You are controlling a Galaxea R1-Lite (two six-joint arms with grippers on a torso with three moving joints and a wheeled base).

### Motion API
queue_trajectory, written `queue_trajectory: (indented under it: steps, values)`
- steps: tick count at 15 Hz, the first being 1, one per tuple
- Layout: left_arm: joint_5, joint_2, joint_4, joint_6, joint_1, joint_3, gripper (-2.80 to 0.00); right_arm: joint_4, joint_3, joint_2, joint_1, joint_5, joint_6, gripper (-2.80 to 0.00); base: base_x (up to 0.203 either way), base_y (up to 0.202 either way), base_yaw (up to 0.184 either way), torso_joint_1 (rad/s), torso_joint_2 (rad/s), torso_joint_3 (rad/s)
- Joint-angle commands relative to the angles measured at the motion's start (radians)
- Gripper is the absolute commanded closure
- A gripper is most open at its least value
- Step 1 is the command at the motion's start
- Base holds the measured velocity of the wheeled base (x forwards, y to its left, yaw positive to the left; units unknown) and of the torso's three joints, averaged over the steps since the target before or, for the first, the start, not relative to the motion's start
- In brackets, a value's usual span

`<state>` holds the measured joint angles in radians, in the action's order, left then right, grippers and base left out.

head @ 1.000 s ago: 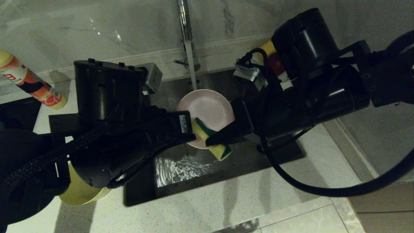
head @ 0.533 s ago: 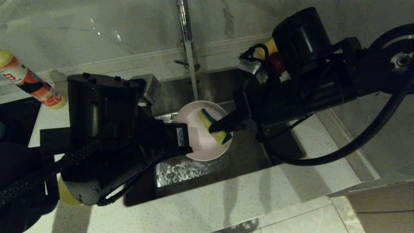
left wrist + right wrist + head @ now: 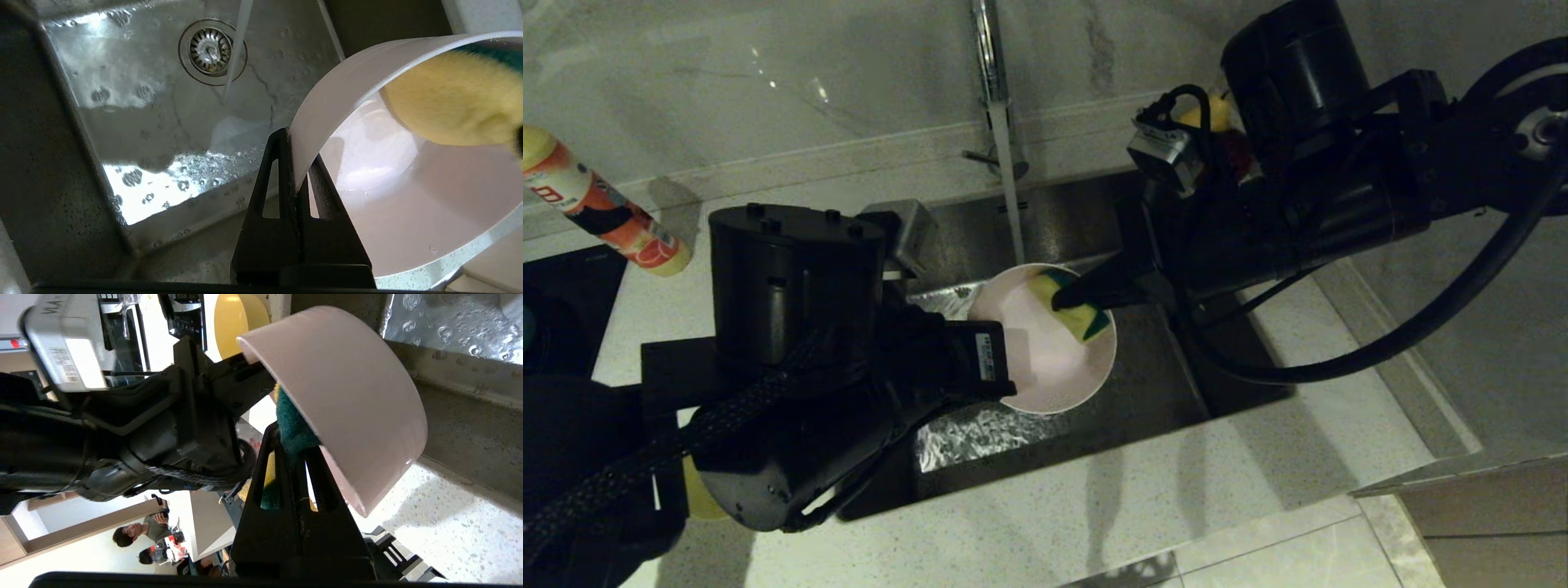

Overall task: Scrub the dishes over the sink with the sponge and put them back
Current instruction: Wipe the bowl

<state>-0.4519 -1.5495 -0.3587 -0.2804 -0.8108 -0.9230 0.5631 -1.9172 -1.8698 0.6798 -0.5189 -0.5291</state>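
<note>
A pale pink bowl (image 3: 1054, 363) hangs tilted over the sink (image 3: 1176, 384), just in front of the running water (image 3: 1015, 212). My left gripper (image 3: 296, 153) is shut on the bowl's rim (image 3: 327, 94), one finger inside and one outside. My right gripper (image 3: 1063, 300) is shut on the green-and-yellow sponge (image 3: 1085, 317). The sponge presses against the inside of the bowl at its far rim. In the right wrist view the sponge (image 3: 292, 424) sits behind the bowl's wall (image 3: 351, 396). A yellow bowl (image 3: 235, 322) stands on the counter behind my left arm.
The chrome faucet (image 3: 988, 57) rises at the back of the sink, with the drain (image 3: 211, 49) below it. A dish soap bottle (image 3: 596, 212) lies at the far left near a black stovetop (image 3: 564, 286). Fruit (image 3: 1217, 114) shows behind my right arm.
The pink bowl has come toward the sink's near side, out from under the water. The sponge has slid from the bowl's near rim across its inside to the far rim.
</note>
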Motion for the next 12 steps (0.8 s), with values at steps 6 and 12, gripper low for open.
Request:
queue_trajectory:
  steps: [6, 12]
  values:
    - [-0.02, -0.004, -0.006, -0.003, 0.006, -0.011, 0.0, 0.018, 0.15, 0.106, 0.004, -0.003, 0.003, 0.0, 0.0, 0.0, 0.0, 0.0, 0.0, 0.0]
    - [-0.022, -0.003, -0.068, -0.008, 0.006, -0.003, 0.0, 0.002, 0.164, 0.04, 0.06, -0.004, 0.007, 0.0, 0.0, 0.0, 0.0, 0.0, 0.0, 0.0]
